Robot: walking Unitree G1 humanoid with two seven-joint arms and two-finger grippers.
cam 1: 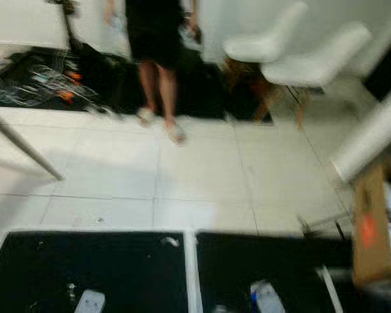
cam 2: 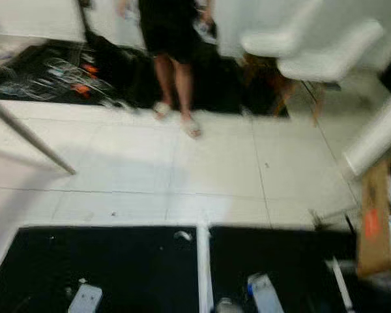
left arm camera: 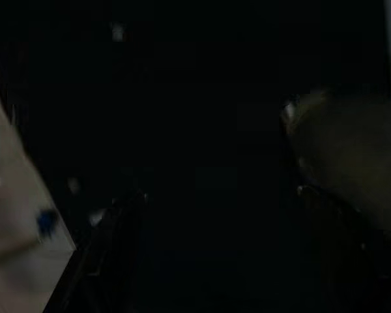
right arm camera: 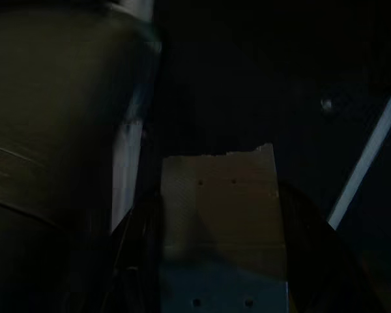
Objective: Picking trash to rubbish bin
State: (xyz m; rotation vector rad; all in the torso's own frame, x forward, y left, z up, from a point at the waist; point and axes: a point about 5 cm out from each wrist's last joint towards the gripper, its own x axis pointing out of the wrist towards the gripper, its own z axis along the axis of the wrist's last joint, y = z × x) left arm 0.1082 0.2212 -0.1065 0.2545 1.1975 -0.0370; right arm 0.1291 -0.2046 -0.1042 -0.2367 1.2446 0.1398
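Cardboard [right arm camera: 218, 195] clamped between right gripper [right arm camera: 215, 228] jaws, left gripper [left arm camera: 208, 248] in dark, jaw state unclear, person [cam 1: 158, 65] standing on tiled floor [cam 1: 182, 169] well ahead.

An indoor room, seemingly a home: pale square floor tiles [cam 1: 202, 169], black mats [cam 1: 91, 270] near, two white moulded chairs on wooden legs [cam 1: 313, 62] far right, a person's bare legs in sandals [cam 1: 159, 98].

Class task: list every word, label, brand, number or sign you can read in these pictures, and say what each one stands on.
No text can be read.
Cardboard piece: an orange mark, too blurred to read.
Pale item in the left wrist view: a blue mark, too blurred to read.
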